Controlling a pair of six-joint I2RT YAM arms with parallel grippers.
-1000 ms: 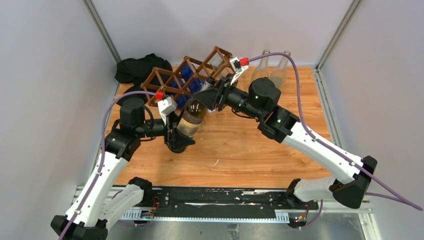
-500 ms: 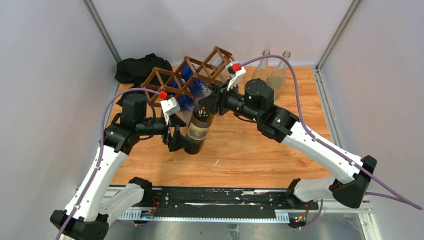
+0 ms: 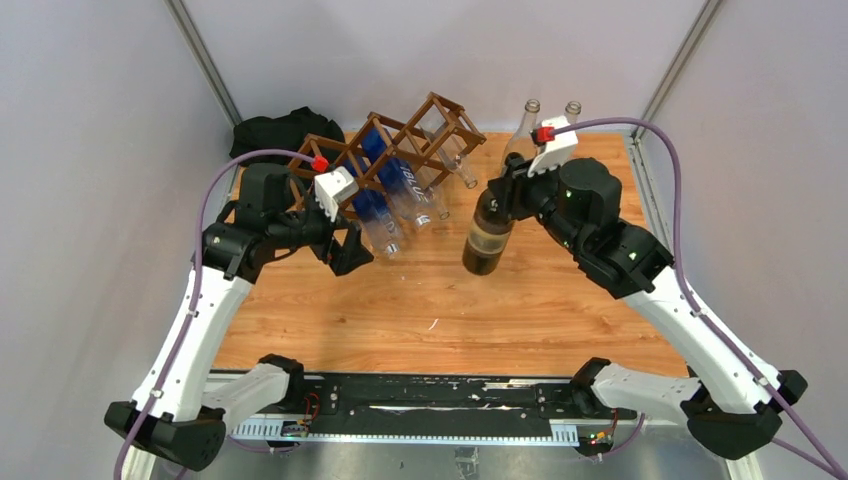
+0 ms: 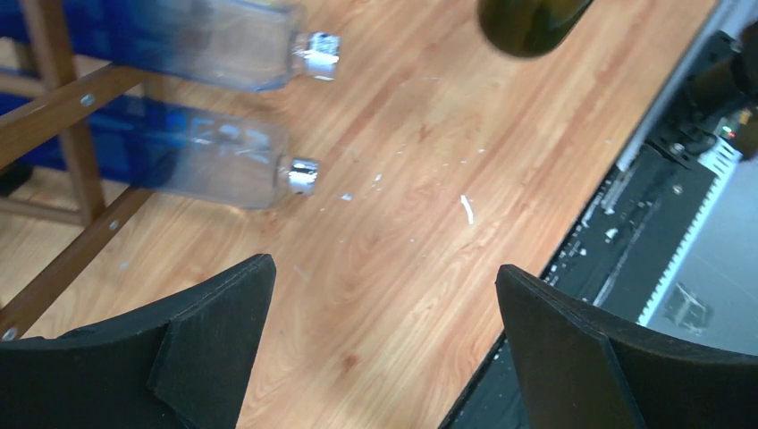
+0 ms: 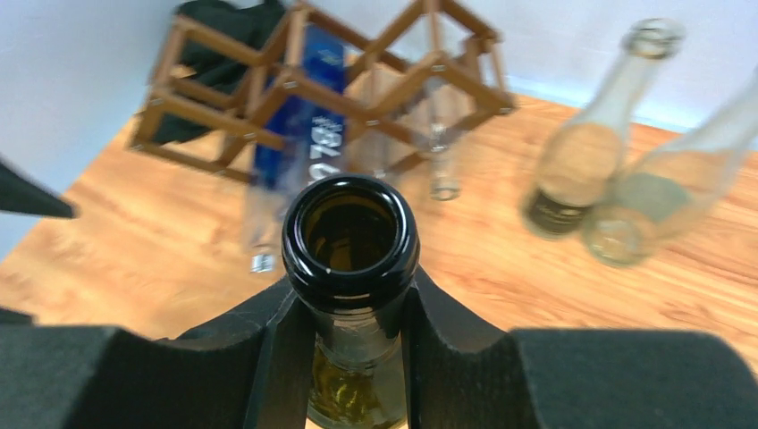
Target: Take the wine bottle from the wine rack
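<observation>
The wine bottle (image 3: pixel 488 235), dark green glass with a tan label, hangs upright over the wooden table, clear of the wine rack (image 3: pixel 400 145). My right gripper (image 3: pixel 505 195) is shut on its neck. In the right wrist view the open mouth (image 5: pixel 350 234) sits just above the right gripper (image 5: pixel 350 304), whose fingers press both sides of the neck. My left gripper (image 3: pixel 352 255) is open and holds nothing, high over the table in front of the rack's left end. In the left wrist view the left gripper (image 4: pixel 383 268) has bare table between its fingers, and the bottle's base (image 4: pixel 527 22) shows at the top.
Clear bottles with blue labels (image 3: pixel 385 195) lie in the rack, necks toward the front. Two clear bottles (image 3: pixel 525 130) stand at the back right. A black cloth (image 3: pixel 275 135) lies behind the rack's left end. A black rail (image 3: pixel 430 400) runs along the near edge.
The right gripper has carried the bottle rightward off the rack and turned it upright. The left gripper has let go of the bottle's base, opened wide and drawn back to the left.
</observation>
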